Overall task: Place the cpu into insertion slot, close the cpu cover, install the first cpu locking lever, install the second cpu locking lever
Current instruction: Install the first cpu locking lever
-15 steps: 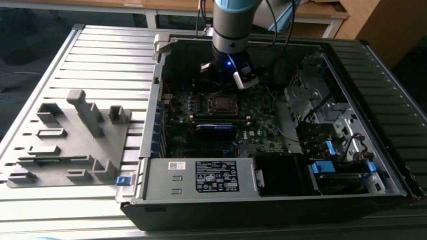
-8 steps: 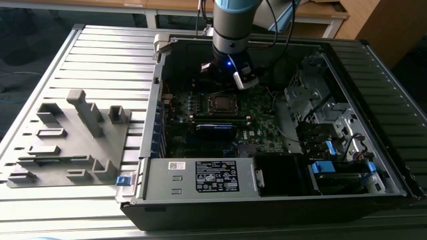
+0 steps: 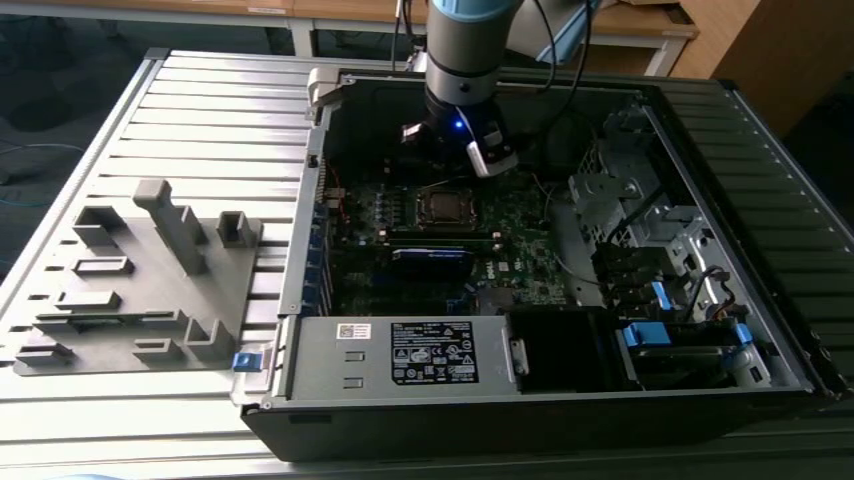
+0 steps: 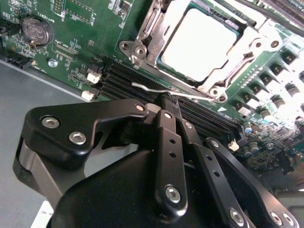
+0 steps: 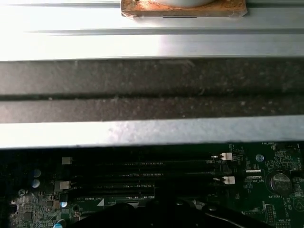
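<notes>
Second wrist view, nearest first: 1 gripper (image 4: 172, 100), its 2 fingers (image 4: 166, 128) pressed together, tips at 1 thin wire lever (image 4: 145, 87) just beside the cpu (image 4: 199, 40); can't tell if it's pinched. Cpu sits seated, 1 cpu cover (image 4: 142, 40) flat around it. Farther: 1 coin battery (image 4: 35, 29) on the board (image 4: 71, 57), well apart from cpu.

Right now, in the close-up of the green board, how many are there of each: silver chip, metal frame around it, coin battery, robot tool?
cpu: 1
cpu cover: 1
coin battery: 1
tool: 1
Total: 4
</notes>
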Robot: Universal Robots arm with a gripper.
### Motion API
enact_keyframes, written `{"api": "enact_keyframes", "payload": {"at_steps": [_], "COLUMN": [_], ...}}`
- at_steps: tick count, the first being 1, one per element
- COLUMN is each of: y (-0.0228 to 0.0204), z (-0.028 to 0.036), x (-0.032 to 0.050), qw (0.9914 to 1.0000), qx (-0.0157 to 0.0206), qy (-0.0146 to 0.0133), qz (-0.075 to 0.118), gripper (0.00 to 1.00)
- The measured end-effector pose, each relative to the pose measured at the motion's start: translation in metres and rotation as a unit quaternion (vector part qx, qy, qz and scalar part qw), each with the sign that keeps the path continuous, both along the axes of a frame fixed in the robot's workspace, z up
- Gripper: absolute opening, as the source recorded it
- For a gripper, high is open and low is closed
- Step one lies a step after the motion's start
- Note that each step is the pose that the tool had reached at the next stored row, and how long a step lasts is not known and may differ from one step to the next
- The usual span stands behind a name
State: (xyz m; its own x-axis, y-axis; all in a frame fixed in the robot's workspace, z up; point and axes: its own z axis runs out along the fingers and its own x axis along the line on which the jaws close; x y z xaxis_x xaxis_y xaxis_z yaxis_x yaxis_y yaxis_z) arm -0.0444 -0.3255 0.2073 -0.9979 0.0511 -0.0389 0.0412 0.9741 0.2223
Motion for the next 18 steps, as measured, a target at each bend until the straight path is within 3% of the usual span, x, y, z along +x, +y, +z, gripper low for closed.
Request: {"api": "enact_keyframes", "payload": {"at_steps": [8,18], "y": [-0.0006,-0.0007], "z": [0.0007,-0.0005], "x": [0.0,0.0002], "qw": [1.0,0.99931], "qx": [0.0,0.0], "qy": [-0.0002,-0.0002], "qz": [0.0,0.037], "gripper": [0.11,0.11]}}
